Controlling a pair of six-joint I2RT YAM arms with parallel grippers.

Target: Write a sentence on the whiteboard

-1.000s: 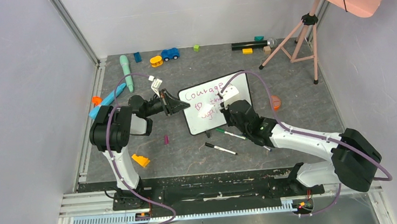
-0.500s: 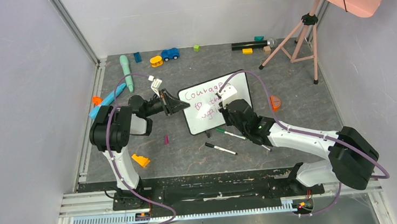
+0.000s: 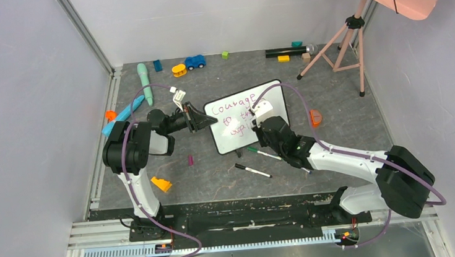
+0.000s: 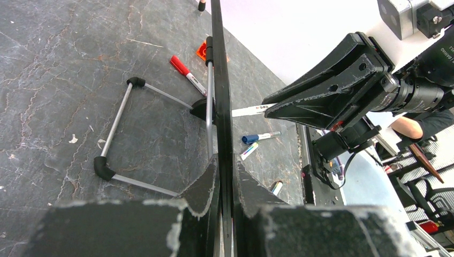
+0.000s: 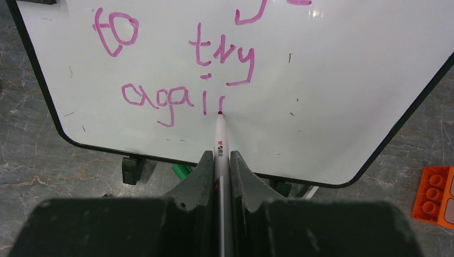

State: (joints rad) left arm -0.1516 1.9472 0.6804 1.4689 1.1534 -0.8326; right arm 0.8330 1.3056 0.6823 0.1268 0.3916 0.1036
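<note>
Whiteboard (image 3: pixel 229 142) stands propped on its wire stand (image 4: pixel 115 128) mid-table, between the two grippers; the sentence (image 5: pixel 199 56) is in pink-purple marker. The top view reads "Courage" on the first line; the right wrist view reads "to try" on the second and "agai" plus one short upright stroke on the third.

Right gripper (image 5: pixel 220 158): jaws closed narrow on a marker (image 5: pixel 220 134), tip touching the whiteboard at the end of the third line. The barrel carries a small red "M" mark; the rest is too small to read.

Left gripper (image 4: pixel 225 171): jaws pinched on the whiteboard's thin black frame at its left edge.

An orange brick (image 5: pixel 432 195) lies just beside the whiteboard's lower right corner; a green-capped pen (image 3: pixel 263 154) lies near its front edge.
</note>
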